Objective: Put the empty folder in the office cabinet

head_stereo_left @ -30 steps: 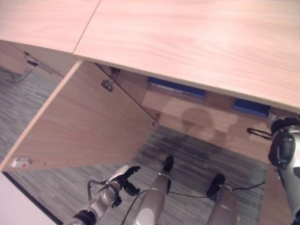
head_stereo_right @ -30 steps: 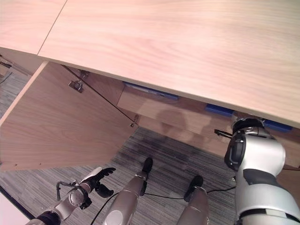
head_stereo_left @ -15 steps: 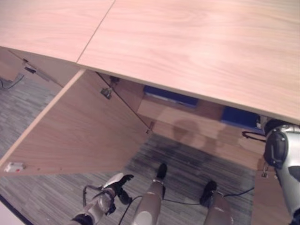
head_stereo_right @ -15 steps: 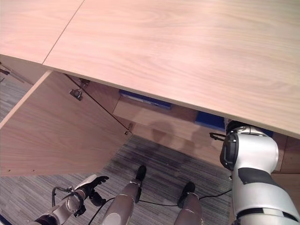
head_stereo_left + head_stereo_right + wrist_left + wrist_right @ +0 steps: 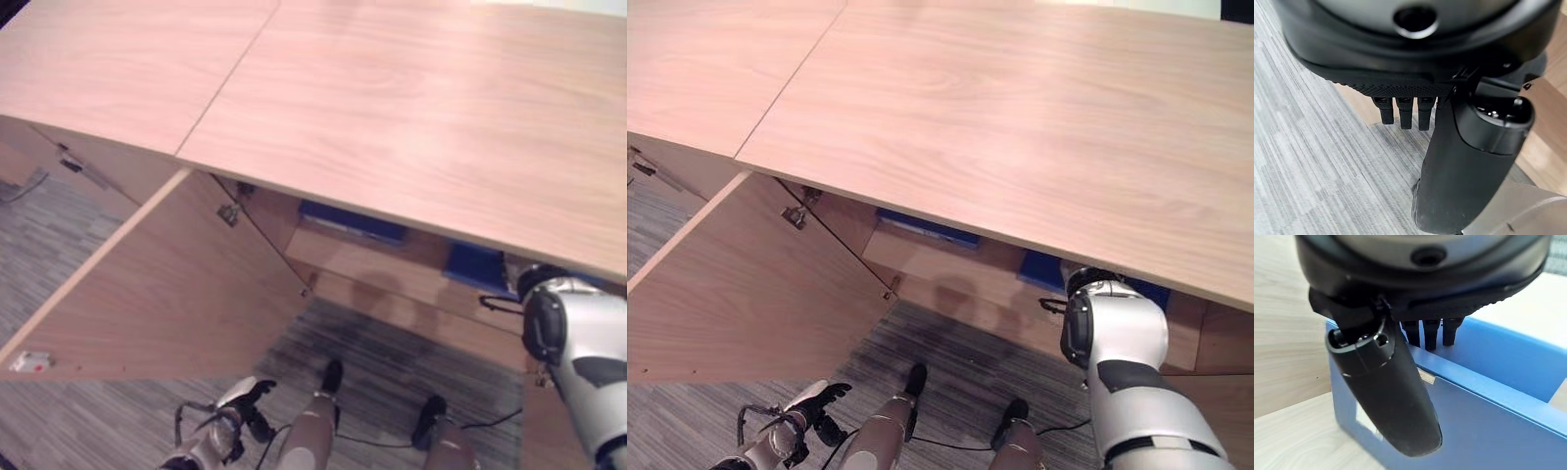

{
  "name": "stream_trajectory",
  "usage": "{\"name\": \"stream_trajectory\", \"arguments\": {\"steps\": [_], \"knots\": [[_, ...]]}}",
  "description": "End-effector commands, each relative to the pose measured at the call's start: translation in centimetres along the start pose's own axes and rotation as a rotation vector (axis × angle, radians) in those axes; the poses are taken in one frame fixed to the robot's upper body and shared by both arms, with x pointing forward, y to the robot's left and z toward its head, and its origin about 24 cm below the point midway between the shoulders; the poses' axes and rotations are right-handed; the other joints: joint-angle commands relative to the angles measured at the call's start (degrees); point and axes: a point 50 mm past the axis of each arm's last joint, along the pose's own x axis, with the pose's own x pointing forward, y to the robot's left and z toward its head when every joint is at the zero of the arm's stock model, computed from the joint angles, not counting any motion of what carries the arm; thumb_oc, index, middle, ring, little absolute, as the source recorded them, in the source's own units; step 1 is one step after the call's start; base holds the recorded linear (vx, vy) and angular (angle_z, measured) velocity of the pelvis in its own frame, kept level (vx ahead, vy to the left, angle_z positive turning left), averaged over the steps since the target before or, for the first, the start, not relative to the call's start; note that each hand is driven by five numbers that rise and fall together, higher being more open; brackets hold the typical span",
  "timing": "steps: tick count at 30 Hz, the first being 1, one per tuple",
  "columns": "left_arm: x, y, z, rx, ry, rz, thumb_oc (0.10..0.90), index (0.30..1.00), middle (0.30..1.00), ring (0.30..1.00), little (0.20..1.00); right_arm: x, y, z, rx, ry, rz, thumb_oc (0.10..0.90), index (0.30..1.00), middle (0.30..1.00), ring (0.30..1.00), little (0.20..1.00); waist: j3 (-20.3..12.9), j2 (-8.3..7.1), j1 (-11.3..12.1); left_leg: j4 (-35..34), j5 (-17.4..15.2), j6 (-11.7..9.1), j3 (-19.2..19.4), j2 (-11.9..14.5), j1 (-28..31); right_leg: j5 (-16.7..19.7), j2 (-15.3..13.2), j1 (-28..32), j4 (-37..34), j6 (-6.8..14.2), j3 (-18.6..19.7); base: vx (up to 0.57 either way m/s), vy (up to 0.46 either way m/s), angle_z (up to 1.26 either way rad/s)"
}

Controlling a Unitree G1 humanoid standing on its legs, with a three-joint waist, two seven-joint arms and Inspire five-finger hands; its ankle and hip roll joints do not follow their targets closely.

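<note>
- Grey carpet (image 5: 118, 431) lies below the wooden cabinet (image 5: 411, 108), its door (image 5: 167, 294) swung open at left.
- My right hand (image 5: 1396, 382) is open around the blue folder (image 5: 1488, 396) inside the cabinet, thumb on its front wall, to seat it on the shelf.
- My left hand (image 5: 808, 406) hangs low, lower left, fingers relaxed and holding nothing.

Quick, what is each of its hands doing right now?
Left hand: open, holding nothing, hanging low over the carpet.
Right hand: open around the blue folder, thumb on the near face, fingers behind its top edge.
</note>
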Motion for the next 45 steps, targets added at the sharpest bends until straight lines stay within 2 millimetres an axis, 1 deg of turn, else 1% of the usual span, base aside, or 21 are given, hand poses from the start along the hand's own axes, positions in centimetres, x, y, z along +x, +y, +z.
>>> {"name": "stream_trajectory", "arguments": {"steps": [1, 6, 11, 12, 13, 14, 15, 16, 17, 19, 20, 21, 22, 26, 28, 33, 37, 42, 43, 44, 45], "knots": [[0.2, 1.6, -1.1, 0.036, 0.055, 0.066, 0.800, 0.900, 0.900, 0.900, 0.900, 0.2, 0.0, 2.3, 0.013, -0.110, -0.004, 0.800, 0.900, 0.900, 0.900, 0.900, -1.10, -0.90, 1.39, -5.54, -1.18, -1.45, -3.88, 2.86, 2.81, -4.57, 0.62, 4.94, 1.53, 4.58, 1.26, 0.00, 0.000, 0.00], [0.2, 1.0, -1.5, 0.044, 0.087, 0.052, 0.800, 0.900, 0.900, 0.900, 0.900, 0.8, -0.8, 1.4, -0.035, -0.130, 0.014, 0.800, 0.900, 0.900, 0.900, 0.900, -2.10, -1.65, 1.31, -8.82, 0.07, -1.60, -3.81, 3.26, 4.90, -3.88, 0.94, 6.75, -0.80, 4.56, 0.58, 0.04, 0.001, 0.06], [0.0, 0.5, -2.1, 0.046, 0.108, 0.036, 0.800, 0.900, 0.900, 0.900, 0.900, 0.5, -0.1, 0.8, -0.054, -0.151, 0.112, 0.800, 0.900, 0.900, 0.900, 0.900, -3.27, -2.42, 0.89, -11.98, 1.14, -1.64, -3.56, 3.82, 7.08, -3.27, 1.40, 8.16, -2.40, 4.52, 0.18, 0.03, 0.004, 0.02], [0.0, 0.3, -2.3, 0.044, 0.117, 0.031, 0.800, 0.900, 0.900, 0.900, 0.900, 0.3, 0.3, 0.7, -0.045, -0.154, 0.147, 0.800, 0.900, 0.900, 0.900, 0.900, -3.54, -2.69, 0.75, -12.68, 1.32, -1.63, -3.44, 3.97, 7.70, -3.04, 1.50, 8.59, -2.91, 4.52, 0.05, 0.00, 0.000, 0.00], [-0.1, 0.0, -2.6, 0.029, 0.131, 0.028, 0.800, 0.900, 0.900, 0.900, 0.900, -0.6, 1.3, 0.3, -0.032, -0.177, 0.241, 0.800, 0.900, 0.900, 0.900, 0.900, -3.91, -2.89, 0.36, -13.58, 2.07, -1.49, -3.29, 4.25, 8.34, -1.94, 1.84, 8.95, -3.85, 4.49, 0.07, 0.03, 0.010, 0.01], [-0.2, 0.0, -2.6, 0.028, 0.133, 0.027, 0.800, 0.900, 0.900, 0.900, 0.900, -0.6, 1.3, 0.3, -0.034, -0.176, 0.240, 0.800, 0.900, 0.900, 0.900, 0.900, -3.95, -2.98, 0.30, -13.74, 1.69, -1.55, -3.22, 4.30, 8.68, -2.52, 1.82, 9.15, -3.67, 4.51, 0.09, 0.05, 0.028, -0.03], [-0.2, -0.5, -2.8, -0.001, 0.142, 0.020, 0.800, 0.900, 0.900, 0.900, 0.900, -2.0, 2.5, -0.7, -0.025, -0.204, 0.393, 0.800, 0.900, 0.900, 0.900, 0.900, -4.00, -3.44, -0.45, -14.56, 1.74, -1.47, -2.87, 4.54, 9.63, -2.26, 2.04, 9.40, -4.02, 4.46, 0.45, 0.02, 0.020, -0.05], [-0.3, -0.6, -2.9, -0.002, 0.144, 0.018, 0.800, 0.900, 0.900, 0.900, 0.900, -2.0, 2.4, -0.9, -0.027, -0.204, 0.392, 0.800, 0.900, 0.900, 0.900, 0.900, -4.19, -3.27, -0.53, -14.61, 2.32, -1.37, -2.95, 4.59, 9.36, -1.32, 2.20, 9.37, -4.61, 4.47, 0.38, 0.02, 0.039, -0.04], [-0.3, -0.9, -2.7, -0.028, 0.144, 0.016, 0.800, 0.900, 0.900, 0.900, 0.900, -3.2, 2.8, -1.5, 0.012, -0.231, 0.530, 0.800, 0.900, 0.900, 0.900, 0.900, -4.08, -3.51, -1.13, -14.97, 2.29, -1.27, -2.70, 4.71, 10.05, -1.18, 2.36, 9.73, -4.88, 4.49, 0.49, 0.00, 0.027, -0.06], [-0.4, -1.7, -2.8, -0.047, 0.149, 0.000, 0.800, 0.900, 0.900, 0.900, 0.900, -4.0, 1.8, -2.3, 0.062, -0.264, 0.669, 0.800, 0.900, 0.900, 0.900, 0.900, -4.26, -3.79, -2.00, -15.57, 1.88, -1.18, -2.33, 4.88, 11.43, -1.53, 2.46, 10.47, -4.82, 4.57, 0.49, 0.06, 0.013, -0.06], [-0.5, -1.8, -2.8, -0.055, 0.148, -0.003, 0.800, 0.900, 0.900, 0.900, 0.900, -4.1, 0.9, -2.4, 0.090, -0.275, 0.725, 0.800, 0.900, 0.900, 0.900, 0.900, -4.30, -3.68, -2.39, -15.62, 2.21, -1.04, -2.31, 4.94, 11.43, -0.71, 2.61, 10.55, -5.36, 4.60, 0.40, 0.05, 0.025, -0.05], [-0.6, -2.0, -3.0, -0.055, 0.151, -0.011, 0.800, 0.900, 0.900, 0.900, 0.900, -3.8, -0.2, -2.5, 0.118, -0.283, 0.752, 0.800, 0.900, 0.900, 0.900, 0.900, -4.53, -3.63, -2.72, -15.76, 2.13, -1.01, -2.19, 5.00, 11.85, -0.61, 2.69, 10.87, -5.59, 4.64, 0.25, 0.01, 0.028, -0.06], [-0.7, -2.1, -3.1, -0.054, 0.154, -0.015, 0.800, 0.900, 0.900, 0.900, 0.900, -3.7, -0.5, -2.6, 0.118, -0.280, 0.751, 0.800, 0.900, 0.900, 0.900, 0.900, -4.69, -3.67, -2.74, -15.80, 2.13, -1.01, -2.21, 5.02, 11.99, -0.60, 2.70, 11.02, -5.65, 4.65, 0.21, 0.03, 0.018, -0.03], [-1.4, -2.6, -4.5, -0.029, 0.176, -0.057, 0.800, 0.900, 0.900, 0.900, 0.900, -3.6, -3.1, -3.2, 0.172, -0.275, 0.915, 0.800, 0.900, 0.900, 0.900, 0.900, -5.49, -3.53, -3.67, -16.38, 1.86, -1.04, -1.41, 5.46, 14.01, -0.43, 2.89, 12.31, -6.21, 4.88, 0.29, 0.06, 0.027, 0.00], [-2.0, -3.0, -5.5, -0.014, 0.196, -0.089, 0.800, 0.900, 0.900, 0.900, 0.900, -3.9, -3.8, -3.1, 0.169, -0.281, 1.005, 0.800, 0.900, 0.900, 0.900, 0.900, -6.00, -3.54, -4.18, -16.53, 1.65, -1.10, -0.82, 5.73, 15.11, -0.31, 2.95, 12.95, -6.76, 5.00, 0.54, 0.07, 0.036, -0.03], [-2.7, -4.5, -6.2, 0.012, 0.211, -0.154, 0.800, 0.900, 0.900, 0.900, 0.900, -3.9, -5.4, -3.5, 0.149, -0.269, 1.076, 0.800, 0.900, 0.900, 0.900, 0.900, -7.16, -3.66, -4.84, -16.72, 1.18, -1.17, -0.07, 5.91, 16.36, -0.02, 3.12, 14.01, -8.00, 5.22, 1.00, 0.04, 0.016, -0.09], [-2.9, -4.9, -6.5, 0.005, 0.222, -0.161, 0.800, 0.900, 0.900, 0.900, 0.900, -3.9, -5.9, -3.5, 0.064, -0.295, 1.092, 0.800, 0.900, 0.900, 0.900, 0.900, -7.70, -3.73, -5.11, -16.78, 1.12, -1.15, 0.17, 5.87, 16.57, 0.35, 3.02, 14.36, -8.56, 5.24, 1.05, 0.01, 0.007, -0.07], [-3.2, -5.0, -7.2, -0.031, 0.259, -0.145, 0.800, 0.900, 0.900, 0.900, 0.900, -3.6, -7.8, -4.5, -0.190, -0.339, 1.084, 0.800, 0.900, 0.900, 0.900, 0.900, -8.40, -4.08, -5.91, -16.77, 0.82, -1.10, 0.51, 5.78, 17.11, 0.63, 3.01, 14.78, -8.82, 5.18, 1.28, 0.00, 0.000, 0.00], [-3.2, -5.0, -7.2, -0.031, 0.259, -0.145, 0.800, 0.900, 0.900, 0.900, 0.900, -3.6, -7.8, -4.5, -0.190, -0.339, 1.083, 0.759, 0.839, 0.839, 0.839, 0.839, -8.41, -4.09, -5.92, -16.78, 0.82, -1.10, 0.51, 5.78, 17.11, 0.63, 3.00, 14.78, -8.82, 5.18, 1.27, 0.00, 0.000, 0.00], [-3.2, -5.1, -7.2, -0.037, 0.264, -0.143, 0.800, 0.900, 0.900, 0.900, 0.900, -3.2, -8.4, -5.2, -0.251, -0.324, 1.065, 0.549, 0.524, 0.524, 0.524, 0.524, -8.53, -4.20, -6.02, -16.75, 0.77, -1.09, 0.52, 5.75, 17.30, 0.61, 3.08, 14.95, -8.81, 5.12, 1.34, 0.00, 0.000, 0.00], [-3.3, -5.2, -7.3, -0.041, 0.266, -0.141, 0.800, 0.900, 0.900, 0.900, 0.900, -2.9, -8.9, -5.5, -0.281, -0.315, 1.054, 0.424, 0.335, 0.335, 0.335, 0.335, -8.62, -4.20, -6.16, -16.75, 0.72, -1.08, 0.52, 5.76, 17.43, 0.58, 3.09, 15.06, -8.79, 5.13, 1.33, 0.00, 0.000, 0.00]]}}
